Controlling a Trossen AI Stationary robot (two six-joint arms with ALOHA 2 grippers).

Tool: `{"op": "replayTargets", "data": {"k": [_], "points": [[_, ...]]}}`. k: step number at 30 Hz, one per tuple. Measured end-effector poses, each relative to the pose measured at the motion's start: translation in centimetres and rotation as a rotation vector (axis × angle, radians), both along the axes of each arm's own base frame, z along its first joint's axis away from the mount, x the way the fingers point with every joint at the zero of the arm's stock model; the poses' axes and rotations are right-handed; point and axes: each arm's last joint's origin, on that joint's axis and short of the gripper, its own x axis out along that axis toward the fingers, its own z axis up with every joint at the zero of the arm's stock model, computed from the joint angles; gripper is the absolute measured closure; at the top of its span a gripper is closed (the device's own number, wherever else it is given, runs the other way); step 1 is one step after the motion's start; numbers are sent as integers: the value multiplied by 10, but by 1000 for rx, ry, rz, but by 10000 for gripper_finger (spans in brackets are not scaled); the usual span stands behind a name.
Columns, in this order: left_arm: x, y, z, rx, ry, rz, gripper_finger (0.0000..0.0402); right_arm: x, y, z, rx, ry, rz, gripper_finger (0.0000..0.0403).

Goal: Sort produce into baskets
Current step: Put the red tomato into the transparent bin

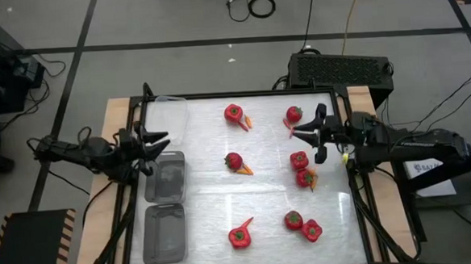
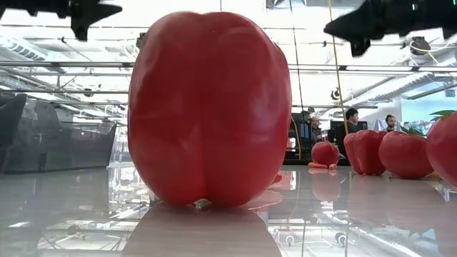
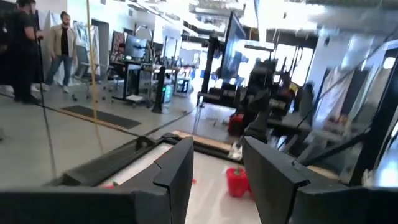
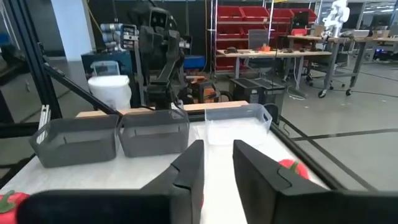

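High view: right gripper [image 1: 303,133], fingers parted and empty, hovers with a tomato [image 1: 293,114] just at its 12 o'clock, nearer than the left gripper [image 1: 157,142].

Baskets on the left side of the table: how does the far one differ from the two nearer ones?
The far basket looks clear and pale; the middle basket and near basket look smoky grey. The far basket lies slightly askew; the other two sit squarer in a column. The left gripper hangs between the far and middle baskets, away from the near one. All three are shallow, rectangular and hold no produce.
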Motion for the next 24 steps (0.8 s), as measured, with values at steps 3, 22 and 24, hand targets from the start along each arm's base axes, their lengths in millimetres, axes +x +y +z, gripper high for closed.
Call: {"op": "replayTargets", "data": {"k": [3, 22, 24], "points": [[7, -1, 25, 59, 56, 27, 256, 0, 0, 23, -10, 15, 0, 300], [83, -22, 147, 344, 423, -12, 107, 44, 20, 93, 38, 326, 141, 144], [98, -24, 153, 373, 439, -26, 103, 47, 22, 97, 55, 390, 148, 138]]}}
